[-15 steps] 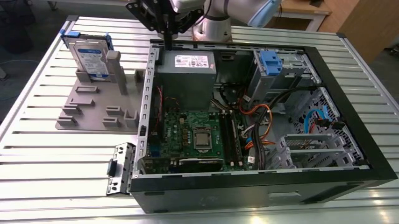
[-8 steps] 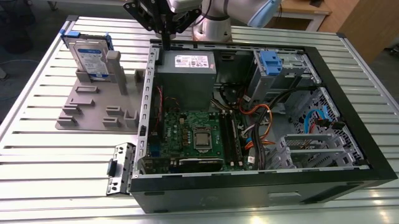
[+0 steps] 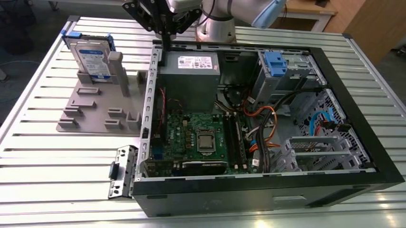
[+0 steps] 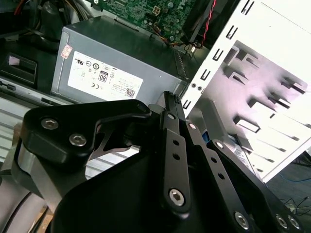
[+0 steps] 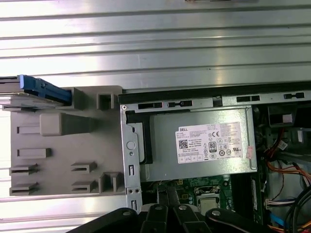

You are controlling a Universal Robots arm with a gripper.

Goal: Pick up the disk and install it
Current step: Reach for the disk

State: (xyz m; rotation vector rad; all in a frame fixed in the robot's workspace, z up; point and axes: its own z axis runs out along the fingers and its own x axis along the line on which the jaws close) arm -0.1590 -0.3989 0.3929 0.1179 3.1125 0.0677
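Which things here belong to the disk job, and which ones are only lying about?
Job: disk, upright in the grey holder; gripper; open computer case.
Lying about: power supply; motherboard; orange cables.

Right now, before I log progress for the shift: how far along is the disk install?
Done: nothing yet; the disk stands on edge in the grey fixture on the table, outside the computer case. In hand: nothing; the gripper hangs shut above the case's edge by the power supply, apart from the disk. Left: both the pickup and the install.
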